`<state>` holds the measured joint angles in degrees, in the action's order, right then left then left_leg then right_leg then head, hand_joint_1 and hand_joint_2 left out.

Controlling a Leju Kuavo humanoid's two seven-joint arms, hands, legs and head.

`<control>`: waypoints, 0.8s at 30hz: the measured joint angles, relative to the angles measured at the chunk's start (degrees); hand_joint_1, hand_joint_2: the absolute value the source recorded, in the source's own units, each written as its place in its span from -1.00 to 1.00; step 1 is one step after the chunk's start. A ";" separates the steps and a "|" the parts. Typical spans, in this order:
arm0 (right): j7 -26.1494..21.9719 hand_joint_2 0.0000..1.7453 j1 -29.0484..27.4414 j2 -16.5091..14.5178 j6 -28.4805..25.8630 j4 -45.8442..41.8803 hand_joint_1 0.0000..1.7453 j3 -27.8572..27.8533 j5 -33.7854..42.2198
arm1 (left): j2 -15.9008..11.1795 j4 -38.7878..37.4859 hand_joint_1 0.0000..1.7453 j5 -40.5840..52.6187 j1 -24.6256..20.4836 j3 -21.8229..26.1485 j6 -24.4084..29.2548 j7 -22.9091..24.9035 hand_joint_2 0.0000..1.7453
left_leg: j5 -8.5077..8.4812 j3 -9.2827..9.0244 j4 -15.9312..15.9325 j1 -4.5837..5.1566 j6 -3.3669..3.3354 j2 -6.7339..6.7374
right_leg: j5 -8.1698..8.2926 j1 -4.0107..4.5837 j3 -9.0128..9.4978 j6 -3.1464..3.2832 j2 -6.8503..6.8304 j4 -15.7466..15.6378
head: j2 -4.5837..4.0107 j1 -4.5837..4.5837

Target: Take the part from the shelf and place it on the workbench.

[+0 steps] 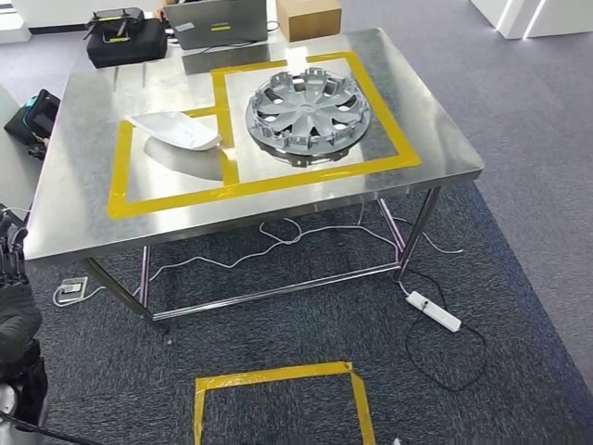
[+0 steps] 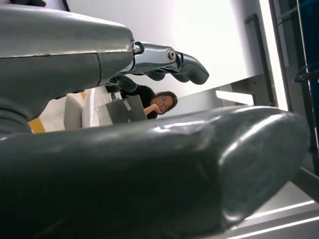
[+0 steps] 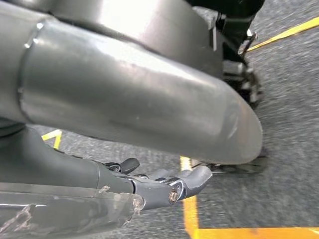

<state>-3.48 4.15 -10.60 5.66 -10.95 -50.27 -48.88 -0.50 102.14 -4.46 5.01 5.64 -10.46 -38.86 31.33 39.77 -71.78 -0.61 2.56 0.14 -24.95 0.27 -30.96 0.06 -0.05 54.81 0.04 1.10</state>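
Brushed steel workbench [image 1: 83,213] ahead, marked off in yellow tape into two bays. In the right bay, flat and well inside the lines, a grey wheel hubcap [image 1: 308,113]. In the left bay, a white curved shell part [image 1: 175,130], hollow side down, its broad end touching the tape strip between the bays. At the far end, a black bag [image 1: 126,37], a laptop [image 1: 217,20] and a cardboard box [image 1: 308,17].

Left hand [image 2: 112,59] raised and holding nothing: fingers [image 2: 188,67] stretched forward side by side, well apart from the thick thumb. Behind it, far off, a seated person [image 2: 158,102]. Right hand [image 3: 112,184] hanging over grey carpet, likewise bare, fingers [image 3: 192,179] out straight and close together, nothing pinched.

Judging by both parts lying on the bench and both hands free: either a delivery just finished or a fresh trip to the shelf due. Cannot tell which.

Risks from here:
- Tripping on the white cables [image 1: 280,236] and power strip [image 1: 434,311] on the floor under and beside the bench, if walking close in.
- Stopping short of, or askew to, the yellow floor square [image 1: 280,375], leaving the bays at the limit of reach.
- Nudging the light white shell across its line when setting another piece down alongside.
- Catching the bench edge with the raised left arm while turning.
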 joint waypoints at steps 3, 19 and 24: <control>-0.03 -1.00 -0.07 0.01 0.00 0.00 -1.00 0.00 -0.16 | 0.01 0.01 -1.00 0.00 0.01 -0.01 0.14 0.00 -1.00 | -4.83 -4.23 2.96 -0.03 -0.11 0.01 | 1.70 -0.01 -2.37 -0.41 -0.06 0.36 | 0.00 0.02; -1.01 -1.00 -0.32 0.34 0.02 0.00 -1.00 0.02 -1.39 | 0.20 0.04 -1.00 0.00 0.00 0.04 0.22 -0.08 -1.00 | -3.74 -11.65 16.58 1.21 -3.30 -0.23 | 6.32 -0.41 -5.23 -1.82 -0.07 0.35 | 0.00 -0.36; -1.11 -1.00 -0.30 0.36 0.05 0.00 -1.00 0.02 -1.17 | 0.26 0.04 -1.00 0.00 0.06 0.05 0.26 -0.10 -1.00 | -3.94 -10.89 16.58 1.22 -3.39 -0.23 | 5.90 -0.47 -5.98 -1.68 -0.02 0.44 | -0.01 -0.41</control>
<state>-4.59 3.85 -10.24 5.72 -10.95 -50.25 -50.06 -0.24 102.18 -4.46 5.07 5.69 -10.21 -38.96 27.38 28.88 -55.20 0.61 -0.84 -0.08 -19.05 -0.20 -36.94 -1.62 -0.08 55.25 0.04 0.69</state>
